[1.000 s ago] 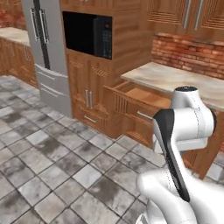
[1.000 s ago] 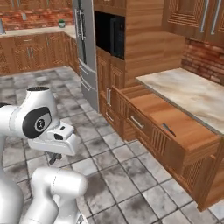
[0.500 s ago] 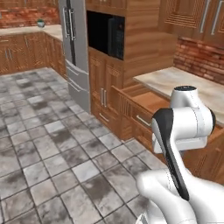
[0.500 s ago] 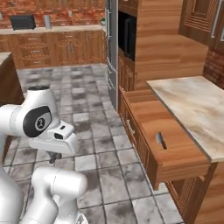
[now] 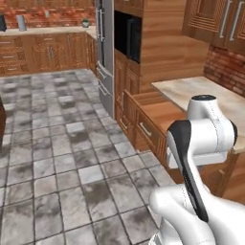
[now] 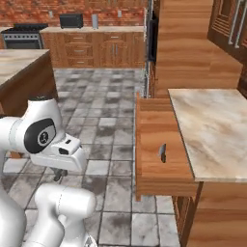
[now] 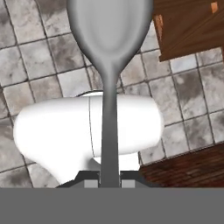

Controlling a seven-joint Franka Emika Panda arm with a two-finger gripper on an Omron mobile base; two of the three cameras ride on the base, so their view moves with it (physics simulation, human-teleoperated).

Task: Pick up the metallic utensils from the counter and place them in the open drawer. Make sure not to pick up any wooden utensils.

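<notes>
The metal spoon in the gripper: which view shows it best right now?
The hand view: the grey metal spoon runs up from between the shut fingertips of the gripper, bowl at the top, over the floor tiles. In the two base views I cannot make the spoon out.

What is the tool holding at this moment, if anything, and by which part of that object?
The tool is shut on the grey metal spoon, gripping it by the end of its handle, with the bowl pointing away.
</notes>
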